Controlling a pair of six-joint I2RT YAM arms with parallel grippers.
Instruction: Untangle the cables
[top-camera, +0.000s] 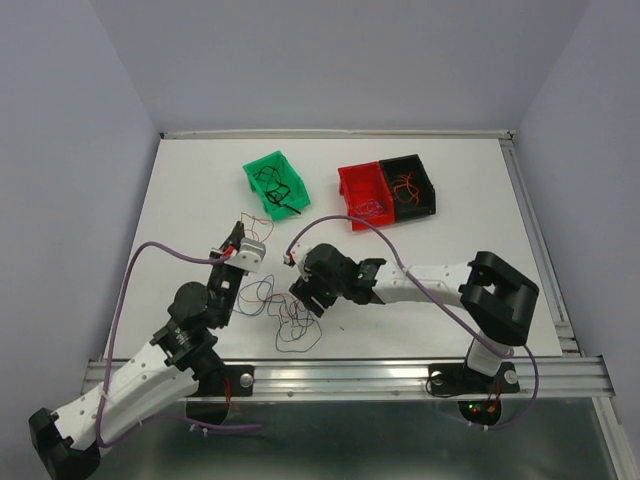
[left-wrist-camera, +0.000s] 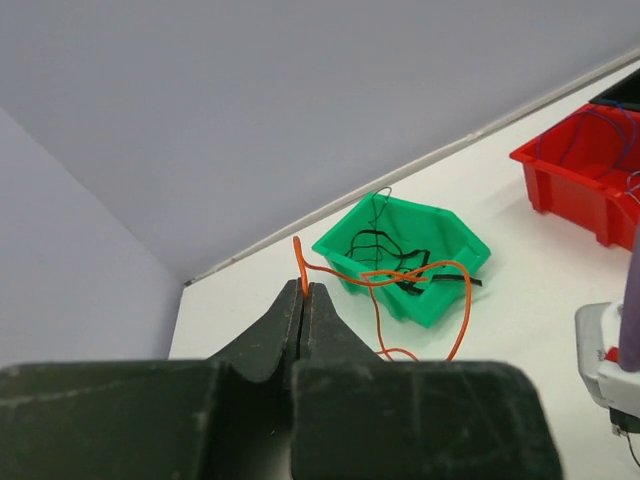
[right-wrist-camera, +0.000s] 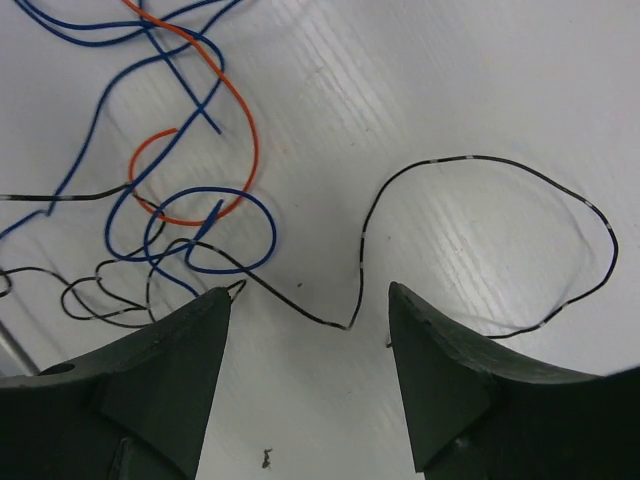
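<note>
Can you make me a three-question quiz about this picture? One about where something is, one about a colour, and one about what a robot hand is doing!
1. Where is the black bin?
A. Far away from the red bin
B. Right beside the red bin
C. Stacked on top of the red bin

2. What colour is the wire that the left hand pinches?
A. Black
B. Blue
C. Orange

3. What is the right hand doing?
A. It is open
B. It is shut with nothing in it
C. It is shut on the black wire

Answers:
1 B: in the top view the two bins sit side by side.
2 C: the orange wire sticks up from the closed fingers.
3 A: its fingers stand wide apart above the black wire on the table.
</note>
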